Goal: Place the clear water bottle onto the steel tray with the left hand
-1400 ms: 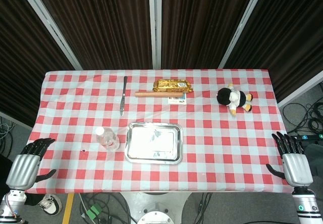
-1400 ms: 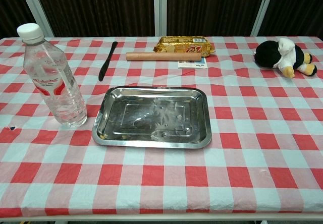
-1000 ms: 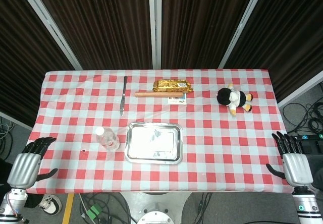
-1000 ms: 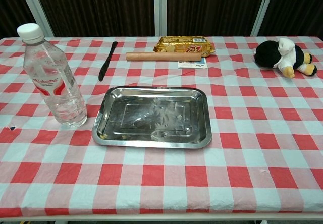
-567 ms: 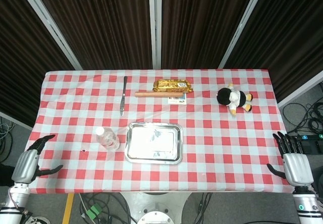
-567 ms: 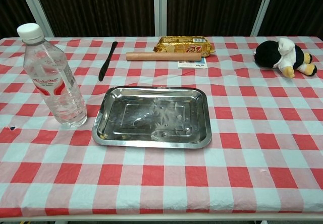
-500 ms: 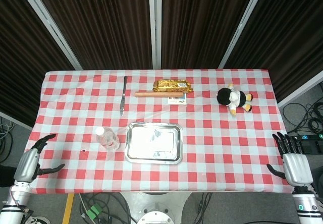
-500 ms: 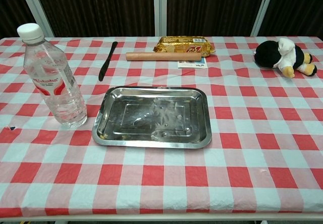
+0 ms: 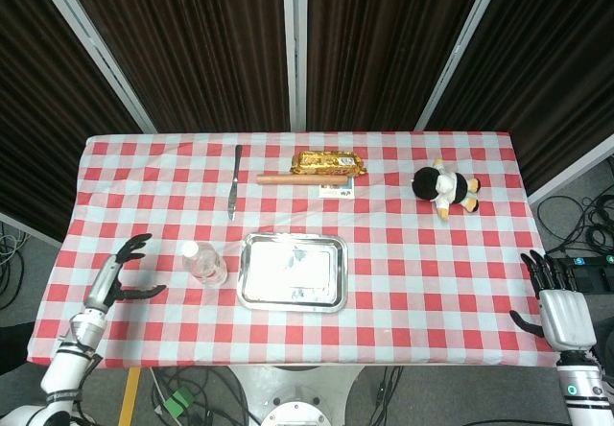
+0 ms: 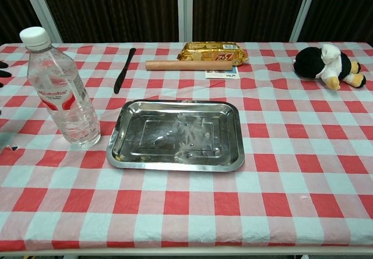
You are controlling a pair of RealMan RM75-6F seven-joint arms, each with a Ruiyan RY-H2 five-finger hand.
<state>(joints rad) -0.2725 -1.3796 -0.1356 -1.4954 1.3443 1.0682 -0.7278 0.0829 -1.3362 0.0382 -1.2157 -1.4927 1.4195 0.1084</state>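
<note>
Checked cloth covers the table (image 9: 403, 282). Clear water bottle (image 9: 202, 263) stands upright, long axis vertical, just left of the steel tray (image 9: 293, 272). Left hand (image 9: 120, 274), fingers spread and holding nothing, sits left of the bottle, near it. Right hand (image 9: 561, 316), likewise spread and holding nothing, lies well apart at the table's right edge.

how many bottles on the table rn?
1. The clear water bottle stands upright just left of the steel tray, near the left robot hand. The head view shows the whole tabletop, so none seems hidden.
</note>
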